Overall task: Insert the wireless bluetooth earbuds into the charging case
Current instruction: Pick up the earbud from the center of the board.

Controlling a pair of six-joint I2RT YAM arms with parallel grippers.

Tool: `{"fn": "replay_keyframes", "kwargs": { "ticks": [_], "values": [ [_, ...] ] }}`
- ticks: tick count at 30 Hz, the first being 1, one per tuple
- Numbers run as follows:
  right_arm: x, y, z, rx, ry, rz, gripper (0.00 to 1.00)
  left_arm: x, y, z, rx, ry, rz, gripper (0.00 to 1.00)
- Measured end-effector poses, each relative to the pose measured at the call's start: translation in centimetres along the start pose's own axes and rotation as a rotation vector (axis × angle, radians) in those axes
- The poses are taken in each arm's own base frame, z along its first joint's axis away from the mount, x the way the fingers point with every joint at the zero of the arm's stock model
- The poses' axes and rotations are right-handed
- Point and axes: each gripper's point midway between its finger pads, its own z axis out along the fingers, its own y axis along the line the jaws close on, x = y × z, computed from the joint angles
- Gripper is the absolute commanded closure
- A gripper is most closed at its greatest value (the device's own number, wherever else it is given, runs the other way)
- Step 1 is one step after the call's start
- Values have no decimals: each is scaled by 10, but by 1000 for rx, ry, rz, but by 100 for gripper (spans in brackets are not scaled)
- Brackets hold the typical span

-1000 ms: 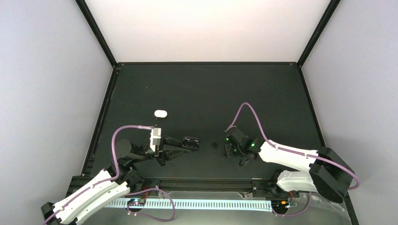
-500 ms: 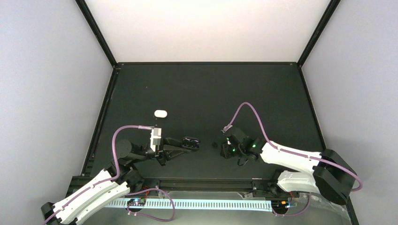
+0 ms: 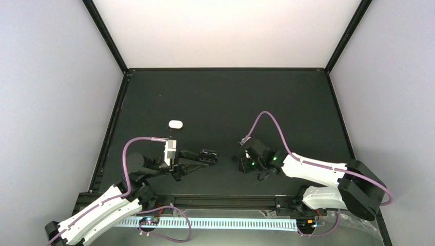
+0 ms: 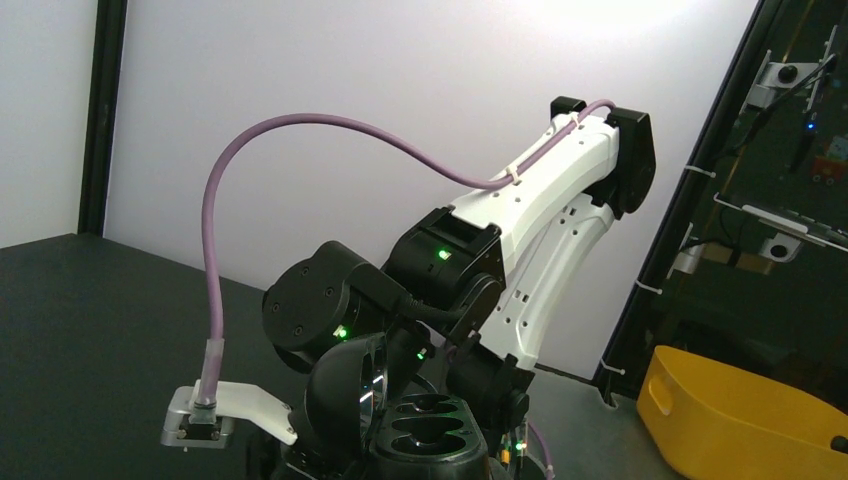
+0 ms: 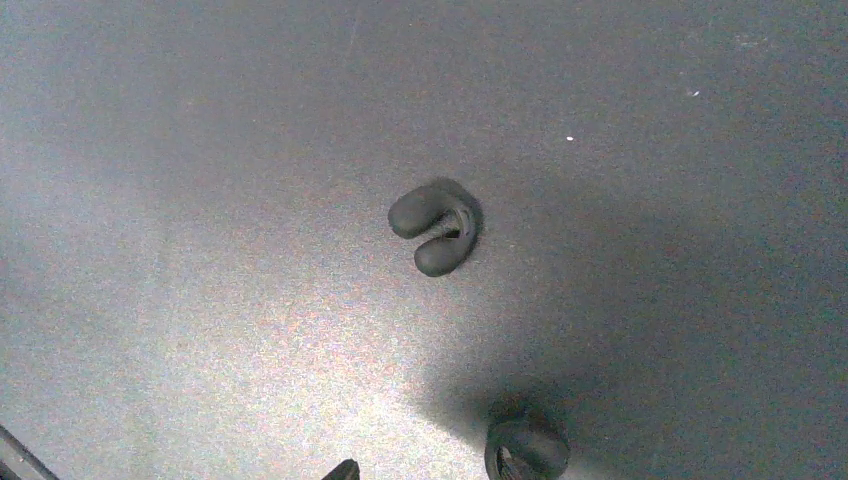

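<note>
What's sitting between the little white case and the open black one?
Nothing. In the top view, only bare dark table separates the white case from the black case.

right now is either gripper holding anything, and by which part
The left gripper holds the open black charging case by its base. Nothing shows in the right gripper.

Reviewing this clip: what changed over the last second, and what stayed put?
The right claw shifted left, closing on the loose black earbud; nothing was picked up or released. The left claw kept holding the open black charging case in place, and the white case did not move.
</note>
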Motion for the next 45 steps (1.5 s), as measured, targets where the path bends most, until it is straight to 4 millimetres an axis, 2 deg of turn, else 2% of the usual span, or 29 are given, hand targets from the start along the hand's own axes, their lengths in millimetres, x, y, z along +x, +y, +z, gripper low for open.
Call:
{"fn": "replay_keyframes", "kwargs": {
  "ticks": [14,45],
  "values": [
    [4,-3,9,22,21,0,68,0,0,0,0,0,0,98],
    [1,-29,2,160,-20,8,80,0,1,0,-4,0,-1,98]
  ]
}}
